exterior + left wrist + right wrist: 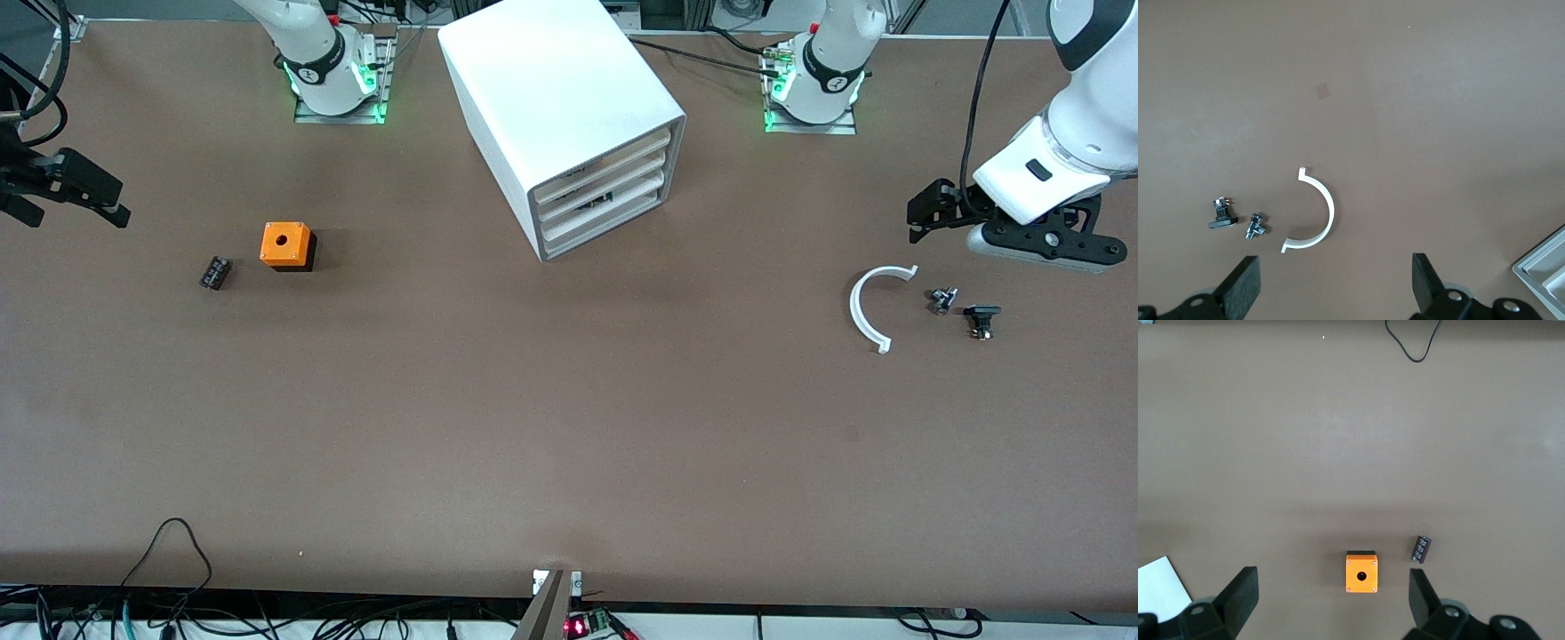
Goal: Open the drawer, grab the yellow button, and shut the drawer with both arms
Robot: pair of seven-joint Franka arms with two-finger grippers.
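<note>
Nearest the front camera among the table items is a white half-ring clip (867,307), with a small metal fitting (942,300) and a black-topped terminal part (981,320) just beside it, all toward the left arm's end of the table.

Left gripper (1009,233) hangs over that group, jaws spread wide and holding nothing. Right gripper (67,188) hangs over the table at the right arm's end, also spread wide and empty, as its wrist view confirms. Both arms wait; neither touches anything.

White drawer cabinet (569,116) stands between the two bases. Its stacked drawers (605,191) all appear pushed in.

An orange box with a round hole (286,244) and a small dark ribbed block (215,272) sit near each other toward the right arm's end.

Button: not visible in any view; judged to be inside a drawer.

Step in hand, by judgement: the start, with no drawer opened. Next move calls for one gripper to reach a drawer front and pull, probably while the other steadies the cabinet.

Writing: none readable on any item.
</note>
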